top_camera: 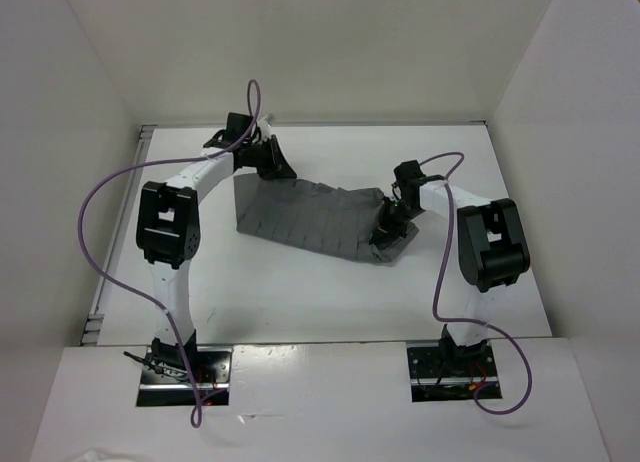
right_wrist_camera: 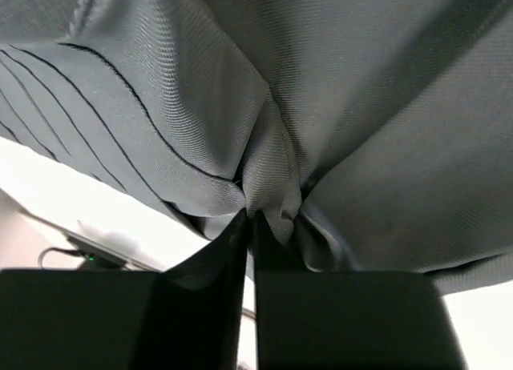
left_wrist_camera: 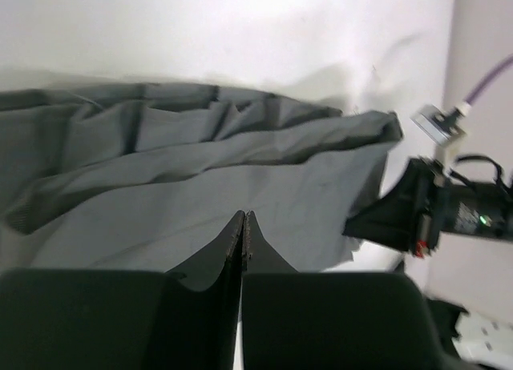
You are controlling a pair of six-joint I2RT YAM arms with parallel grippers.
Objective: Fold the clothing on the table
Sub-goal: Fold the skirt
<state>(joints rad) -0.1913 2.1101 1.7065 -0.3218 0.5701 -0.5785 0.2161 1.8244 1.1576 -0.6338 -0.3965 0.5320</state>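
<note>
the right fingers are nearly closed, pinching a bunched fold of the grey clothing; the cloth gathers into tight creases right at the tips and fans out above them. the left fingers are pressed fully together with no gap. the cloth spreads out just beyond their tips, but i cannot tell whether any edge of it is caught between them.

from above, the clothing lies as a long wrinkled band across the far half of the white surface. its far left corner is at the left fingers and its rumpled right end is under the right fingers. parallel crease lines run along its length.

the left arm bends over the left side of the surface, and the right arm bends over the right side, both reaching inward to the cloth. in the left wrist view the right arm shows past the far end of the cloth. a purple cable loops off each arm. white walls close the surface on three sides. the arm bases sit on dark plates at the near edge.
</note>
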